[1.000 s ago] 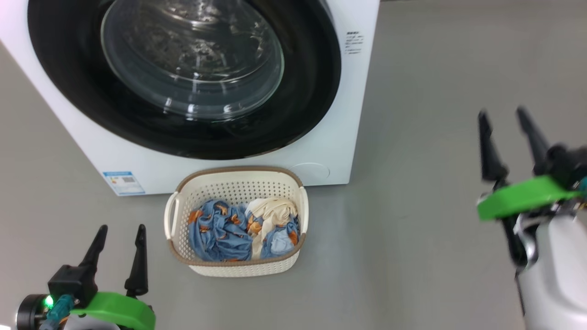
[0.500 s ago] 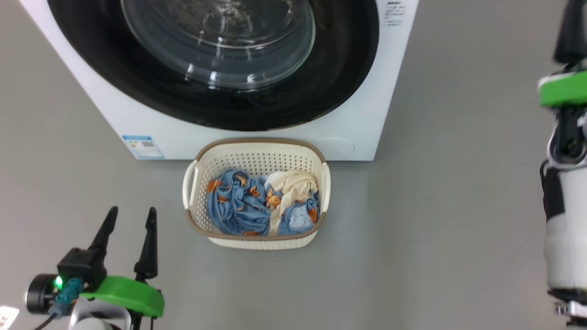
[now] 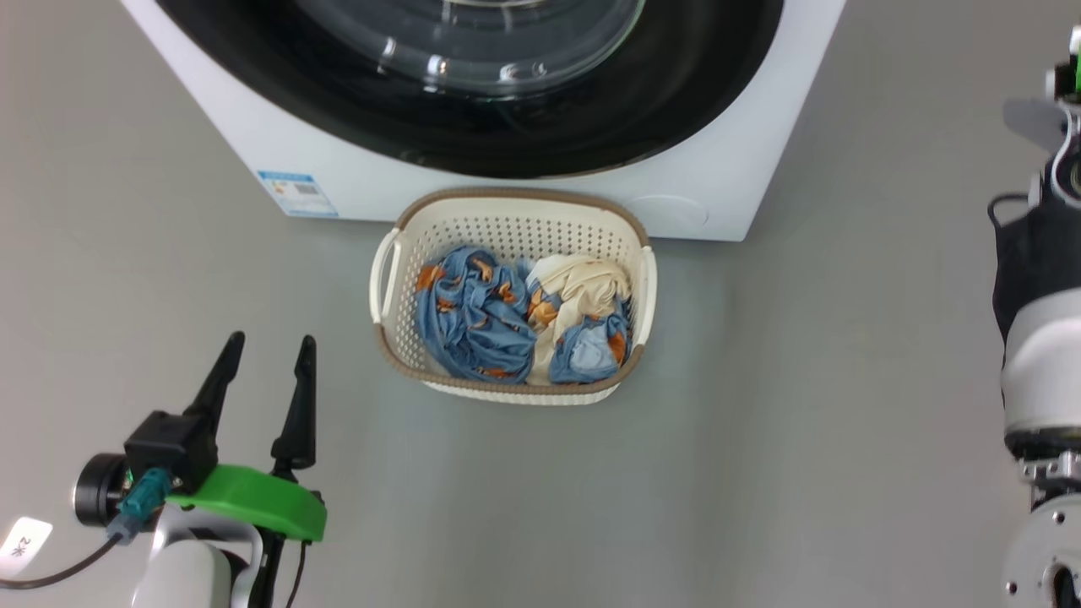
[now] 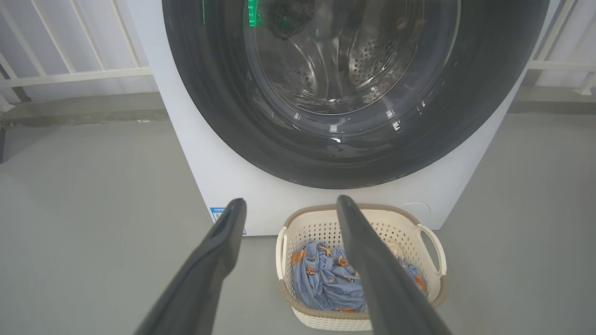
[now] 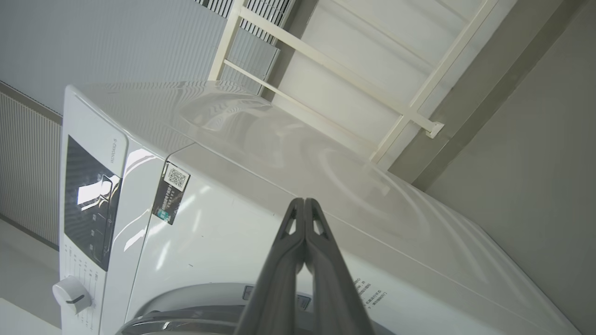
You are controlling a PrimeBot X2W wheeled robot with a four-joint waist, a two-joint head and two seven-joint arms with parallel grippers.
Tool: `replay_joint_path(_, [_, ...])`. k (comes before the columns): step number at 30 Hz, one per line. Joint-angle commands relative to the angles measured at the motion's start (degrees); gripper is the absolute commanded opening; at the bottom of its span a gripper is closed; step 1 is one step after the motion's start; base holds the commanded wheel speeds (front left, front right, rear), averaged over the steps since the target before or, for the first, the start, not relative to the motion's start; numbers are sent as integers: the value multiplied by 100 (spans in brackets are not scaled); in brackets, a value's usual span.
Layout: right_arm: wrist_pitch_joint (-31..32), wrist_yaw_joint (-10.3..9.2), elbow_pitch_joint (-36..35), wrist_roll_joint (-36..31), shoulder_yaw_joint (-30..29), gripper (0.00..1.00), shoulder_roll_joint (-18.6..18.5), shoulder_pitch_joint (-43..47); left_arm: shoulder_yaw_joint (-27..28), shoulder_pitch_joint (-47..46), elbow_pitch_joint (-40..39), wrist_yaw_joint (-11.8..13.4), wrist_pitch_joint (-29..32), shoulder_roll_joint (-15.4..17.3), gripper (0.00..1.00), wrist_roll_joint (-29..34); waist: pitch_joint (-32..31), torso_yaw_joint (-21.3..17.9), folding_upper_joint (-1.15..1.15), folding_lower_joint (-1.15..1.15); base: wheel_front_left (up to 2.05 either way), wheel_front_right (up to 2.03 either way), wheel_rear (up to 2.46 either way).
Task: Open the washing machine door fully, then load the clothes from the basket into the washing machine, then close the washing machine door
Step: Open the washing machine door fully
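Observation:
The washing machine (image 3: 270, 127) stands at the top of the head view, and the washing machine door (image 3: 676, 110) with its black rim stands slightly open. Just in front of it on the floor sits the basket (image 3: 515, 196), holding the clothes (image 3: 481, 321): blue with orange print, cream and pale blue. My left gripper (image 3: 268, 342) is open and empty, low and left of the basket. Along its fingers I see the door (image 4: 205, 93), basket (image 4: 302, 218) and clothes (image 4: 321, 279). My right gripper (image 5: 303, 201) is shut and empty, raised beside the machine's (image 5: 223, 232) upper front corner.
Grey floor (image 3: 802, 422) surrounds the basket on the left, right and near side. My right forearm (image 3: 1043, 363) stands along the right edge. A white railing (image 4: 70, 74) runs behind the machine. A control panel with a knob (image 5: 70, 293) is on the machine's front.
The head camera has shifted, so machine and basket sit higher and further right. My right gripper has moved out of the head view and has shut. The left gripper stays open.

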Motion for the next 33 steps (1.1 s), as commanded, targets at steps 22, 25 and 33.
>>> replay_joint_path(22, [1826, 9, 1404, -516, 178, 0, -19, -2138, 12, -481, -56, -8, -37, 8, 100, -193, 639, 457, 0, 0, 0, 0, 0])
replay_joint_path(25, [1837, 9, 1493, -604, 111, 0, -16, -2308, -1, -517, -66, -9, -37, -1, 100, -224, 733, 486, 0, 0, 0, 0, 0])
replay_joint_path(33, [1947, 9, 1604, -866, 94, 0, 7, -2602, -6, -623, -90, -9, -37, -13, 100, -319, 962, 555, 0, 0, 0, 0, 0])
